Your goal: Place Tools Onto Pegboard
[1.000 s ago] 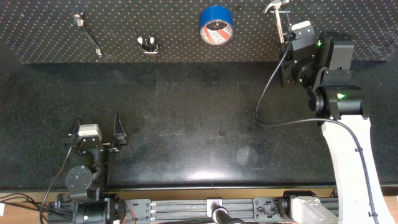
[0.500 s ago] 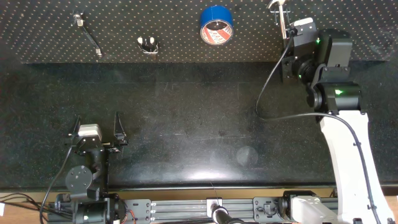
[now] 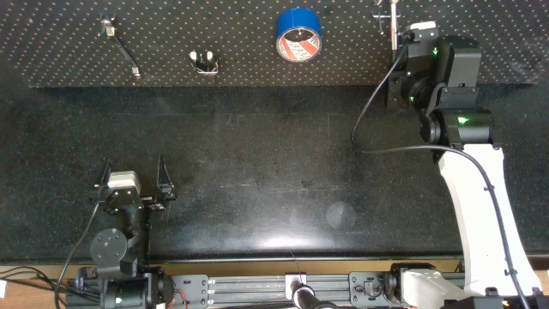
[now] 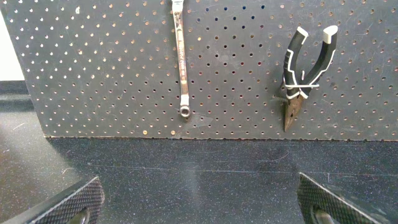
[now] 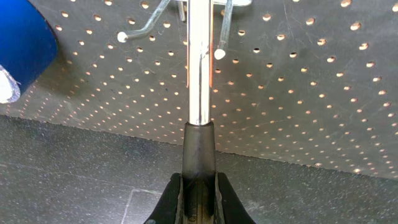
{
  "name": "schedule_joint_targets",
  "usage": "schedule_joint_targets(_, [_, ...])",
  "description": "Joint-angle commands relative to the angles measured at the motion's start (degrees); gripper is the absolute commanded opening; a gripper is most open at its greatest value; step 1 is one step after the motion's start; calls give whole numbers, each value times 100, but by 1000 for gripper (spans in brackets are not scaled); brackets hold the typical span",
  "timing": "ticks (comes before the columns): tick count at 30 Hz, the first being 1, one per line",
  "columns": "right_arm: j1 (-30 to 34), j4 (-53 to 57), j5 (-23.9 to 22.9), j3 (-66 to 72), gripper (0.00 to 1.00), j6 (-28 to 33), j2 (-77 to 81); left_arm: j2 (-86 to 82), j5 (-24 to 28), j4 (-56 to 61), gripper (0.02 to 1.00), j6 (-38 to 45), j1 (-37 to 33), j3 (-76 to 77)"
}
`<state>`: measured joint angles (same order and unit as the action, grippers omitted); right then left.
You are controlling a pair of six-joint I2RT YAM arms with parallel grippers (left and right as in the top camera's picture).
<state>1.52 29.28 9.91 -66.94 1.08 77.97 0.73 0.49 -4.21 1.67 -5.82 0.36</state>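
A hammer (image 5: 200, 68) with a chrome shaft and black grip stands upright against the black pegboard (image 3: 240, 34) at its right end. Its shaft runs between two metal hooks (image 5: 222, 37). My right gripper (image 5: 199, 208) is shut on the black grip; in the top view the right gripper (image 3: 401, 45) sits just below the hammer (image 3: 391, 19), whose head is cut off by the frame edge. My left gripper (image 3: 135, 176) rests open over the table at the near left, holding nothing, with its fingers (image 4: 68, 202) wide apart.
Hanging on the pegboard are a wrench (image 3: 123, 47) at the left, black-and-white pliers (image 3: 204, 62) beside it, and a blue tape roll (image 3: 298, 36) in the middle. The tape roll (image 5: 22, 46) lies close beside the hammer. The dark tabletop (image 3: 274, 172) stretches between the arms.
The right gripper has carried the hammer farther up the pegboard, so its head has slid toward the view's top edge. The left arm has stayed still.
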Motion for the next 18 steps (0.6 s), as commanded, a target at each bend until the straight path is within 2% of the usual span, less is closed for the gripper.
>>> schedule_joint_targets(1, [-114, 7, -17, -166, 75, -302, 15, -52, 63, -50, 996, -11, -22, -4])
schedule_joint_targets(11, [-247, 15, -57, -166, 73, -302, 57, -52, 63, -50, 996, -13, -22, -4])
schedule_joint_targets(15, [-247, 37, -330, -166, 75, -428, 127, -52, 63, -50, 996, -11, -22, -4])
schedule_joint_targets(18, [-247, 39, -330, -166, 75, -433, 144, -52, 63, -50, 996, -11, -22, -4])
